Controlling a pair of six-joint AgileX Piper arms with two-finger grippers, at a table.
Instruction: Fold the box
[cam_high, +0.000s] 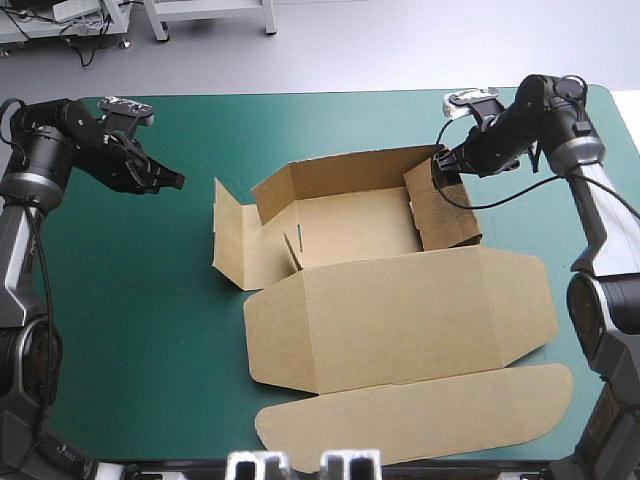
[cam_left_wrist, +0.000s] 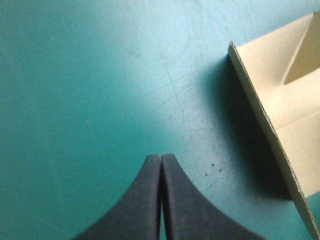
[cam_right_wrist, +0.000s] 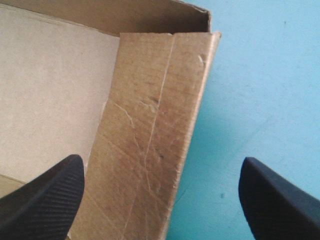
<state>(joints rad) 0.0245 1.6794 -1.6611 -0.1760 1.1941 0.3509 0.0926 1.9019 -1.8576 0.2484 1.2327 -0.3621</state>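
The box (cam_high: 380, 270) is seen lying in the middle of the teal-green table (cam_high: 120, 300) as a half-formed open tray. Its far wall (cam_high: 350, 172) is raised, and the right side wall (cam_high: 445, 215) is raised too, though it is seen leaning somewhat. On the left, a side flap (cam_high: 232, 235) is stood up and splayed away from the tray, not tucked in. The lid (cam_high: 400, 320) is laid flat toward the table's near edge, and the rounded tuck flap (cam_high: 420, 415) beyond it is spread flat as well, reaching almost to that edge.

The left gripper (cam_high: 175, 182) is held above bare table, to the left of the box and apart from it. Its black fingers (cam_left_wrist: 145, 200) are pressed together into a single point, with nothing caught between them. In the left wrist view the cut edge of the splayed side flap is shown ahead of and to one side of the fingers, with a dark shadow cast on the table next to it.

The right gripper (cam_high: 440, 165) is placed at the far right corner of the tray, at the top edge of the right side wall. Its black fingers (cam_right_wrist: 45, 195) are spread wide, and the wall is straddled by them: the tray's floor is seen on the side of one finger, bare table on the side of the other. Whether the board is touched by either finger cannot be told. Creases and scuffs are shown on the wall's brown face
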